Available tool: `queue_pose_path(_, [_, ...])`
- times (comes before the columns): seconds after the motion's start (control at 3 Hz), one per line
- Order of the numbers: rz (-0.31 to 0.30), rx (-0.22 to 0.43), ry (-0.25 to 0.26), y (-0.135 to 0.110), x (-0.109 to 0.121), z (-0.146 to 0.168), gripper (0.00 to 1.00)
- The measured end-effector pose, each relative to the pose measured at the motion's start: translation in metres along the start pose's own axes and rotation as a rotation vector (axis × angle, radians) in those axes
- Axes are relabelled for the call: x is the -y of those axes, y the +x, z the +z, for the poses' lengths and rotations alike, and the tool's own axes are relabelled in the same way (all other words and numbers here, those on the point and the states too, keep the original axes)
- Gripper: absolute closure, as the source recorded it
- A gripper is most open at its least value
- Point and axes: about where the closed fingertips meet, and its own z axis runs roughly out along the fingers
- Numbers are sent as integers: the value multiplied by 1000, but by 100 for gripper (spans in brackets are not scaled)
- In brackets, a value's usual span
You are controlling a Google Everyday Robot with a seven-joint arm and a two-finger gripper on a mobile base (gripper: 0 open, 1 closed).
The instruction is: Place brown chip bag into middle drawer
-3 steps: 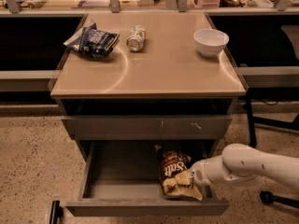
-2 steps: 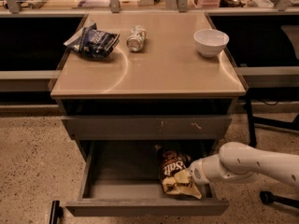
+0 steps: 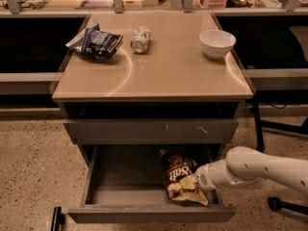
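In the open middle drawer (image 3: 144, 213) of a tan-topped cabinet (image 3: 159, 76), the brown chip bag (image 3: 177, 173) lies at the right side. Its white "Salt" lettering faces up, and its yellow-tan bottom band is crumpled near the drawer's front right corner. The drawer is pulled out toward the viewer, below a shut grey drawer front (image 3: 144, 130) that carries small white scratch marks.

The robot's white arm (image 3: 262, 167) reaches in from the right, low over the speckled floor (image 3: 33, 177). Its gripper (image 3: 195, 182) meets the bag's lower right edge inside the drawer. From where I stand the gripper's tip is pressed against the crumpled foil, and I cannot tell whether it is grasping the bag or merely touching it.

On the cabinet top, a dark blue snack bag (image 3: 95, 42) lies rumpled at the back left. A silver can (image 3: 140, 39) rests on its side just to the right of it. A white bowl (image 3: 217, 43) stands upright near the back right corner, well apart from both. A black caster (image 3: 274, 204) sits on the floor at right, beneath the arm.
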Motion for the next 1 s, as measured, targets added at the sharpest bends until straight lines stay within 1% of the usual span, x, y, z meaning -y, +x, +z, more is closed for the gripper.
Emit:
queue_pose_path(0.67, [0, 0, 0, 0, 0, 0, 11])
queue_pose_path(1.0, [0, 0, 0, 0, 0, 0, 0])
